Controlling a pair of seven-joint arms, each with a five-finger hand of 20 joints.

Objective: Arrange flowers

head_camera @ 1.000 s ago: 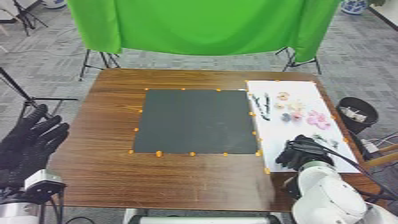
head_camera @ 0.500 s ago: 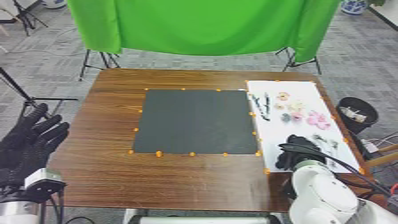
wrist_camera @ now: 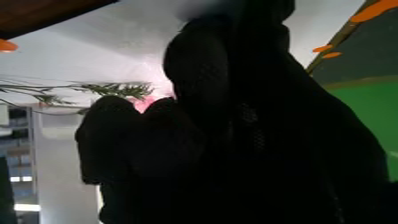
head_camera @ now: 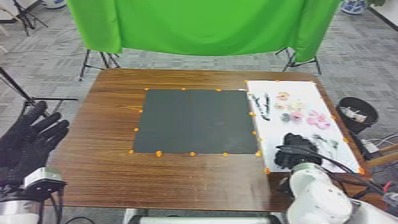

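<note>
Head view: right hand (head_camera: 294, 151) at white sheet (head_camera: 299, 90) near end, left of green sprigs (head_camera: 328, 142), grip unreadable; left hand (head_camera: 25, 147) wide; likely picking stage, next needs light sprig pinch.

White rounded arms, black fabric gloves, trailing black cables

I count two hands of my own, the left (head_camera: 31, 142) and the right (head_camera: 295, 151). Before me I have one table (head_camera: 102, 132), one black mat (head_camera: 195, 122), one white sheet (head_camera: 306, 90), two dark strips (head_camera: 266, 102), at least five flowers (head_camera: 318, 120), over ten orange markers (head_camera: 159, 154), one green cloth (head_camera: 209, 25) and one bin (head_camera: 357, 102).
</note>
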